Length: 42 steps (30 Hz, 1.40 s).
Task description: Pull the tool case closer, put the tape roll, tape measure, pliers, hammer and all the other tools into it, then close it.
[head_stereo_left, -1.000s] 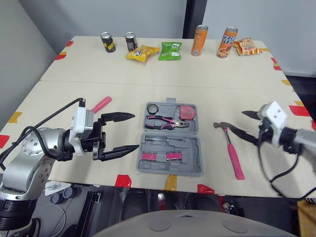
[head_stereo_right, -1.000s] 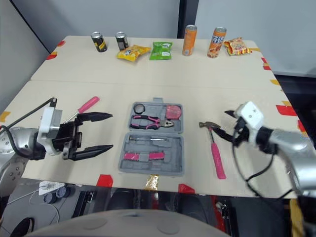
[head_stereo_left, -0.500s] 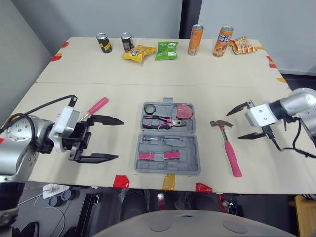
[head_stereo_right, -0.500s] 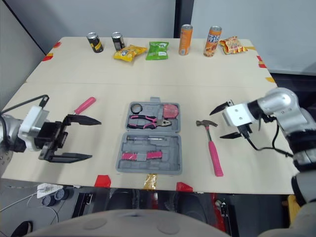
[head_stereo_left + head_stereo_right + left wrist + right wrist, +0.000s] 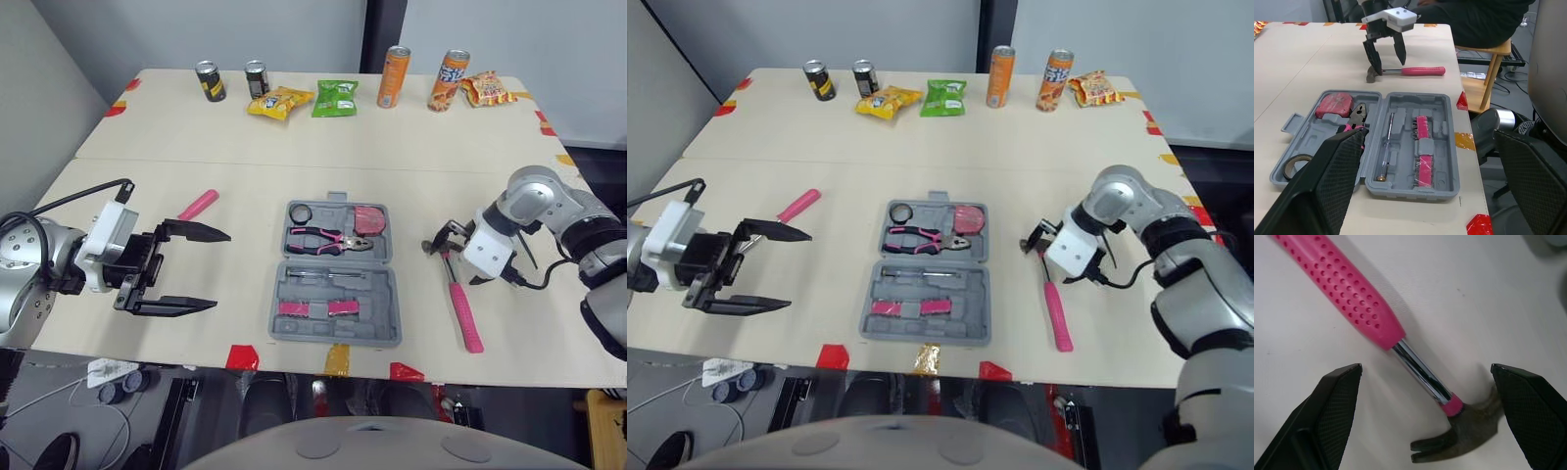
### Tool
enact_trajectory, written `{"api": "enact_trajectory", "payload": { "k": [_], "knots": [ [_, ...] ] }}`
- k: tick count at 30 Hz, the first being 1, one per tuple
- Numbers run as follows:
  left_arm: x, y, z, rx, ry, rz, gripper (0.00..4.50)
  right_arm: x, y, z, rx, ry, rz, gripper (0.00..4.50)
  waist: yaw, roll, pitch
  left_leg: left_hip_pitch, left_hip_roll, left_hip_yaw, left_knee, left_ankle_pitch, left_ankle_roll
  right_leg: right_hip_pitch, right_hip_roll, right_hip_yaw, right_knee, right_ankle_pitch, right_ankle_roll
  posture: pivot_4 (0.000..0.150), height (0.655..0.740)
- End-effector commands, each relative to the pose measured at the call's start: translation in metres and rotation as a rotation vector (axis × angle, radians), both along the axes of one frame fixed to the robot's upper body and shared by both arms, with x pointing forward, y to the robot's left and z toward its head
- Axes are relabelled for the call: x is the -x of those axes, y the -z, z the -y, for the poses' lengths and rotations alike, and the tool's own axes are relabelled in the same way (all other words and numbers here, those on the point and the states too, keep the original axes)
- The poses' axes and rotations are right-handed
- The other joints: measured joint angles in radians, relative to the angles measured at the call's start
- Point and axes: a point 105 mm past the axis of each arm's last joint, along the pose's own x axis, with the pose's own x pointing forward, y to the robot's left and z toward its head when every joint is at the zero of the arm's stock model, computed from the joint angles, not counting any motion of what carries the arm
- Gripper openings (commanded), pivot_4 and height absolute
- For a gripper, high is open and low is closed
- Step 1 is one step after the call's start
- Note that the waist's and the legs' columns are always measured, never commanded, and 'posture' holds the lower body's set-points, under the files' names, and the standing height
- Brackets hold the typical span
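Near worktop (image 5: 294,127) right edge: hammer (image 5: 1359,296) neck sits inside my right gripper (image 5: 1425,369), spread wide, empty.
Hammer axis: crosses the gap.

- In the right wrist view I lose the hammer (image 5: 1393,335) handle at the frame edge.
- Centre right of the left eye view, my right gripper (image 5: 449,238) partly covers its neck.
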Motion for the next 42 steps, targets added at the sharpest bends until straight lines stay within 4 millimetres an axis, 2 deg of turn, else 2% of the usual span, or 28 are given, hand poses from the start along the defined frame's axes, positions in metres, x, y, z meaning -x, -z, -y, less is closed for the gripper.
{"api": "enact_trajectory", "payload": {
  "k": [1,2,3,5,11,13,17,20,24,27,30,36,40,42],
  "knots": [
    [0.006,-0.006,0.001,0.012,0.036,0.039,4.5,-0.005,0.002,0.002,0.085,-0.048,0.018,3.93,-0.003,0.0,0.0,0.0,0.0,0.0,0.0,0.0,0.0,0.0,0.0,0.0,0.0,0.0,0.0,0.15,0.74],
    [0.006,-0.007,0.002,0.017,0.035,0.042,4.5,-0.007,0.002,0.002,0.095,-0.042,0.025,3.65,-0.003,0.0,0.0,0.0,0.0,0.0,0.0,0.0,0.0,0.0,0.0,0.0,0.0,0.0,0.0,0.15,0.74],
    [0.006,-0.008,0.003,0.021,0.035,0.044,4.5,-0.01,0.002,0.002,0.104,-0.035,0.036,3.11,-0.003,0.0,0.0,0.0,0.0,0.0,0.0,0.0,0.0,0.0,0.0,0.0,0.0,0.0,0.0,0.15,0.74],
    [0.007,-0.009,0.004,0.026,0.033,0.047,4.5,-0.015,0.002,0.001,0.112,-0.021,0.054,2.64,-0.005,-0.002,-0.001,0.0,0.0,0.0,0.0,0.0,0.0,0.0,0.0,0.0,0.0,0.0,0.0,0.15,0.74],
    [0.01,-0.008,0.009,0.05,0.027,0.047,4.5,-0.024,0.001,-0.009,0.085,-0.028,0.104,0.55,-0.007,-0.006,-0.004,0.0,0.001,0.0,0.001,0.0,0.0,0.0,0.0,0.0,0.0,0.0,0.001,0.15,0.74],
    [0.011,-0.008,0.01,0.055,0.028,0.047,4.5,-0.025,0.0,-0.01,0.074,-0.022,0.108,0.03,-0.008,-0.007,-0.004,0.0,0.001,0.0,0.001,0.0,-0.001,0.0,0.0,0.0,0.0,0.0,0.001,0.15,0.74],
    [0.011,-0.008,0.012,0.061,0.026,0.046,4.5,-0.025,-0.004,-0.007,0.056,0.0,0.109,0.03,-0.008,-0.008,-0.005,0.0,0.001,0.0,0.001,0.0,-0.001,0.0,0.001,0.0,0.001,0.0,0.001,0.15,0.74],
    [0.011,-0.008,0.012,0.072,0.019,0.049,4.5,-0.027,-0.016,0.0,-0.039,0.141,0.099,0.03,-0.005,-0.008,-0.005,0.0,0.001,0.0,0.001,0.0,-0.001,0.0,0.001,0.0,0.001,0.0,0.001,0.15,0.74],
    [0.011,-0.008,0.011,0.077,-0.001,0.049,4.5,-0.021,-0.03,0.008,-0.184,0.379,0.002,0.03,0.005,-0.008,-0.005,-0.001,0.001,0.0,0.001,0.0,0.0,0.0,0.001,0.0,0.0,0.0,0.001,0.15,0.74],
    [0.01,-0.008,0.009,0.085,-0.019,0.055,4.5,-0.01,-0.042,0.023,-0.306,0.663,-0.095,0.03,0.018,-0.008,-0.004,-0.001,0.001,0.0,0.001,0.0,0.0,0.0,0.002,0.001,-0.002,0.001,0.001,0.15,0.74],
    [0.01,-0.008,0.01,0.093,-0.021,0.059,4.5,-0.002,-0.043,0.032,-0.367,0.96,-0.129,0.03,0.036,-0.008,-0.004,0.0,0.001,0.0,-0.001,0.0,-0.001,0.001,0.003,0.001,-0.005,0.001,0.002,0.15,0.74],
    [0.013,-0.007,0.016,0.108,-0.012,0.052,4.5,0.022,-0.036,0.023,-0.468,1.482,-0.267,0.03,0.045,-0.008,-0.005,0.004,0.007,0.004,-0.003,-0.001,-0.004,0.001,0.006,0.004,-0.007,0.001,0.002,0.15,0.74],
    [0.015,-0.007,0.017,0.111,-0.01,0.049,4.5,0.019,-0.027,0.023,-0.512,1.896,-0.183,0.03,0.045,-0.007,-0.005,0.007,0.01,0.008,-0.005,-0.001,-0.007,0.0,0.006,0.008,-0.008,0.001,0.001,0.15,0.74],
    [0.015,-0.007,0.018,0.111,-0.008,0.048,4.5,0.02,-0.022,0.02,-0.531,1.985,-0.144,0.03,0.05,-0.006,-0.006,0.008,0.011,0.009,-0.005,-0.001,-0.008,-0.001,0.007,0.009,-0.007,0.0,0.0,0.15,0.74]
  ]
}}
